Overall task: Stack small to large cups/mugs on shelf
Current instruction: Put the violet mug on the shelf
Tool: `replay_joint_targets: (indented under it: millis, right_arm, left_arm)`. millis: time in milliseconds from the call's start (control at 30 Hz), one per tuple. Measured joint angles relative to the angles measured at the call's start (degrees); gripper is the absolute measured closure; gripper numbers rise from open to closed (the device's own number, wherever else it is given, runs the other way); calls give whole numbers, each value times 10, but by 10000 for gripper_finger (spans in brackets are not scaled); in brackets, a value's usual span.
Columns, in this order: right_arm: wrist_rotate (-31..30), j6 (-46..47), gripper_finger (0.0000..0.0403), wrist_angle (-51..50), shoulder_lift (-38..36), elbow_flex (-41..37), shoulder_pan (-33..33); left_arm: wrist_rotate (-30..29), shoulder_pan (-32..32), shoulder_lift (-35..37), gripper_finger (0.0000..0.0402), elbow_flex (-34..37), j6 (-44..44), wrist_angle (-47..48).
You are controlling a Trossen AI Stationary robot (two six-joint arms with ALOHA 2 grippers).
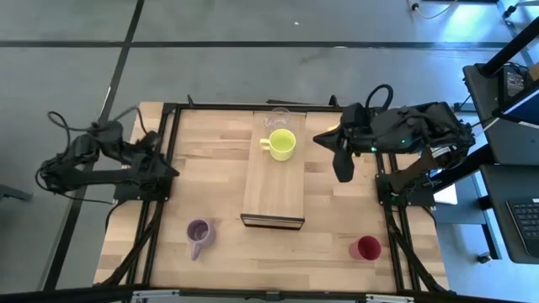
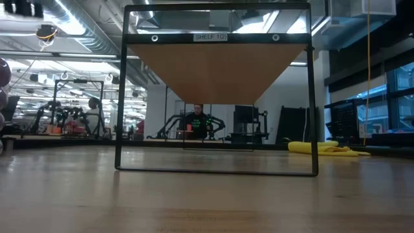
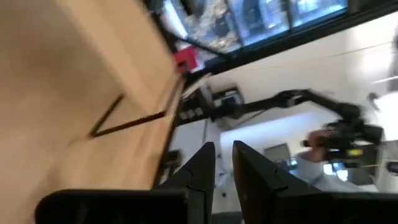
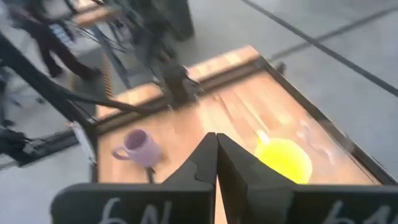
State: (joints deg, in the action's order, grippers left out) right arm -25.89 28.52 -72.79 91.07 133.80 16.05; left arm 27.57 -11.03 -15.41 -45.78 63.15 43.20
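glass cup (image 1: 279, 117) and yellow-green mug (image 1: 282, 145) already line the shelf (image 1: 274, 189) toward 12 o'clock, smallest first; right gripper (image 1: 343, 171), fingers pressed together and empty, hangs at the mug's 3 o'clock.

The shelf (image 1: 273, 189) is a long, narrow light-wood plank with a dark front edge, running down the middle of the table. At its far end stands a clear glass cup (image 1: 279, 117), upright. Just in front of that, also on the shelf, sits the yellow-green mug (image 1: 282, 145), upright, its handle pointing left. The purple mug (image 1: 199, 233) rests on the tabletop off the shelf's near left corner, handle toward the front edge. The red handleless cup (image 1: 368, 247) stands near the table's front right corner, well apart.
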Motion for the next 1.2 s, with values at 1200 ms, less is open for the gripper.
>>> replay_joint_targets:
  millis: [1200]
  right_arm:
    - [-66,43,274,-4,0,0,0]
  left_arm:
    - [-210,0,-353,273,-444,-495,433]
